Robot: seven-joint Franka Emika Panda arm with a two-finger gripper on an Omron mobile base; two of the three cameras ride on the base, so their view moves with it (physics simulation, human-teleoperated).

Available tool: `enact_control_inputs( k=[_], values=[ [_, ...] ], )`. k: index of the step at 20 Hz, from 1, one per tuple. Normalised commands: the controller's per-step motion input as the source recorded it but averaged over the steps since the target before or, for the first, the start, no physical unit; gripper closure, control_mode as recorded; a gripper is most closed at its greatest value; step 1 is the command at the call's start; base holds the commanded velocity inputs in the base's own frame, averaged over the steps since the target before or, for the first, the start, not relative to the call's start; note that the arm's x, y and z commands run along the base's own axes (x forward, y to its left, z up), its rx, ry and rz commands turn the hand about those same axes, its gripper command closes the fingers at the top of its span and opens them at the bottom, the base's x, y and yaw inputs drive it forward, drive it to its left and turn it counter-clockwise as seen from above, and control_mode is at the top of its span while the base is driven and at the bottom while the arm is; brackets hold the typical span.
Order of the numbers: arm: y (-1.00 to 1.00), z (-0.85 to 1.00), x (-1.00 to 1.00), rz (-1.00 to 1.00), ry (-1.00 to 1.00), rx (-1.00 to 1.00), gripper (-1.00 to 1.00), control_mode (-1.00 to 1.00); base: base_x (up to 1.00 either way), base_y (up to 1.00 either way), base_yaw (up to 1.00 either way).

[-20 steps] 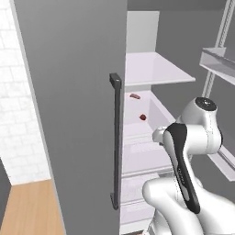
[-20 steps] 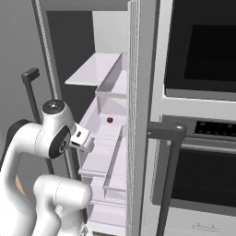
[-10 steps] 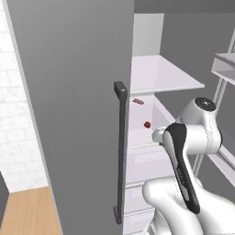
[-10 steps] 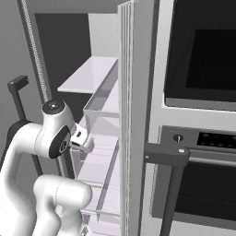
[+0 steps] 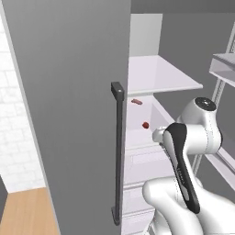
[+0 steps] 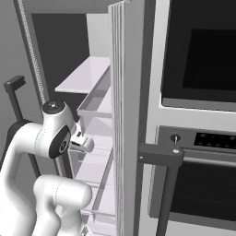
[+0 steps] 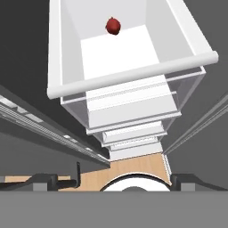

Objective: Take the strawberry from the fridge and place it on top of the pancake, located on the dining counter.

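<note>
You're at the fridge [image 5: 78,92] now, with its near door [image 5: 69,114] swung open and its dark bar handle [image 5: 118,151] standing just left of the arm. Look in past that handle: the strawberry [image 5: 145,124] sits on the white floor of an interior drawer [image 7: 133,75], toward the back, and a flatter dark red-brown piece [image 5: 136,101] lies in the same drawer, well apart. Don't mix the two up.

From the hand view you're looking down into that drawer, the strawberry [image 7: 113,26] small and red near its far wall, nothing touching it. Your fingers are spread as wide as they go and hold nothing; their tips don't show clearly at the bottom of that view, so I can't say how they line up with the berry. In the right base view, the wrist [image 6: 80,140] hangs just outside the shelves beside the fridge's other door [image 6: 131,115].

So you're in the reach-in step, I'd say, with the pick not yet made. Next move, as I judge it: carry the hand forward over the drawer's front rim, centre on the berry, come down, and close gently. It's tiny and round, so it could roll or slip out.
</note>
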Motion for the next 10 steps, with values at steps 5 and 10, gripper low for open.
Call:
enact_control_inputs(
  k=[5, 10],
  values=[
    [0.00, 0.00, 0.00, 0.00, 0.00, 0.00, -1.00, 1.00, 0.10, -0.20, 0.00],
    [0.00, 0.00, 0.00, 0.00, 0.00, 0.00, -1.00, 1.00, 0.07, -0.21, 0.00]
  ],
)
